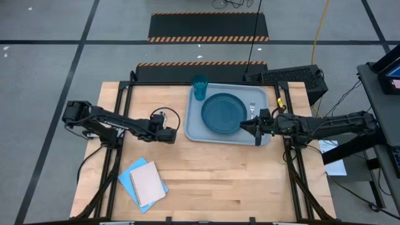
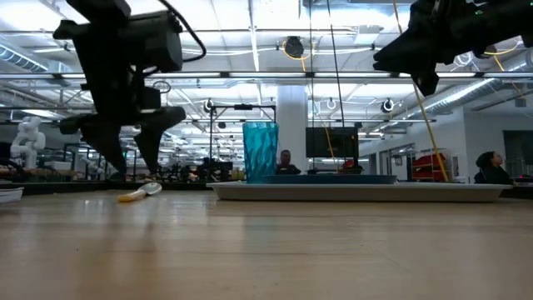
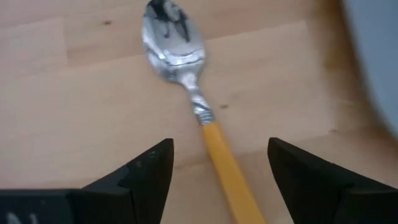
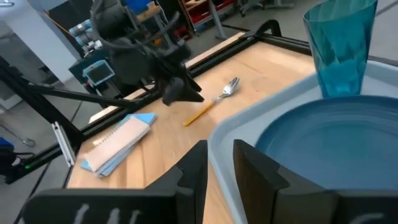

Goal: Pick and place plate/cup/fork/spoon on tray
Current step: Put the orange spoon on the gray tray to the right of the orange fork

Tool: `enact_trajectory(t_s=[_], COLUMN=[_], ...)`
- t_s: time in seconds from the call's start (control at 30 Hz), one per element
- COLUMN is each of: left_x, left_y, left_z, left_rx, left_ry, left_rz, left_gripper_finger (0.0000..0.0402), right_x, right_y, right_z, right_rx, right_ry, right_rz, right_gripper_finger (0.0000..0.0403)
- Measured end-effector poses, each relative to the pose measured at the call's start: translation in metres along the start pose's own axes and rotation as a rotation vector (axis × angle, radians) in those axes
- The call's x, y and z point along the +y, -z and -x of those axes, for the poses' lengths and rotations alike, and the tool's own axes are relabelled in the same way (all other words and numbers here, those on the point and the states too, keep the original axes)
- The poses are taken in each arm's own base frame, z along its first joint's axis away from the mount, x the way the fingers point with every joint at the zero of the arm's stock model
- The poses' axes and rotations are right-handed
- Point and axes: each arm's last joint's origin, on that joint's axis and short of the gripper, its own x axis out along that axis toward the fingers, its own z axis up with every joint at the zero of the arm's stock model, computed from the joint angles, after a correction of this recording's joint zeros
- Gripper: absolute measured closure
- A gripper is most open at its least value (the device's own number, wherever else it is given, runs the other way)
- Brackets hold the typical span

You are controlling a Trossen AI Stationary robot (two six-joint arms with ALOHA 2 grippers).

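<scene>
The left tool [image 3: 214, 177] hangs over the worktop [image 1: 219, 181] just left of the tray [image 1: 195, 132], fingers spread wide on either side of the spoon's [image 3: 186, 81] yellow handle, gripping nothing; the spoon lies flat on the wood. On the tray sit the plate [image 1: 224, 113], the cup [image 1: 200, 87] at its far left corner and the fork [image 1: 252, 109] right of the plate. The right tool [image 4: 219, 163] hovers above the tray's near right edge, fingers narrow and empty.

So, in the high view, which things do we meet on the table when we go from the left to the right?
Notebooks → left gripper, open over the spoon → cup → plate → fork, these three on the tray → right gripper, over the tray's right side.
</scene>
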Motion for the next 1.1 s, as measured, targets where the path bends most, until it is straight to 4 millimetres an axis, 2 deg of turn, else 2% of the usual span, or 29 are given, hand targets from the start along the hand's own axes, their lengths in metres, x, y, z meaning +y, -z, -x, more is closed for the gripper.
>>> enact_trajectory(t_s=[0.1,0.47,0.6,0.93,1.03,1.1], left_x=[0.003,-0.015,-0.015,-0.017,-0.016,-0.016], left_y=[0.002,0.011,0.011,0.012,0.011,0.011], left_z=[-0.01,-0.045,-0.047,-0.047,-0.047,-0.047], left_rx=[0.007,0.013,0.016,0.026,0.016,0.013], left_ry=[-0.042,-0.06,-0.059,-0.043,-0.053,-0.058], left_rz=[-0.008,-0.098,-0.111,-0.175,-0.209,-0.236], left_gripper_finger=[0.0136,0.0143,0.0183,0.0327,0.035,0.035], right_x=[0.0,0.003,0.005,0.005,0.006,0.006], right_y=[0.0,0.004,0.004,0.005,0.005,0.005], right_z=[0.0,0.001,0.001,0.002,0.002,0.002], right_rx=[0.003,0.016,0.022,0.025,0.027,0.026], right_ry=[0.005,-0.001,-0.01,-0.014,-0.019,-0.02], right_rz=[-0.004,-0.002,0.001,0.002,0.003,0.003], right_gripper_finger=[0.0334,0.0334,0.0334,0.0335,0.0335,0.0335])
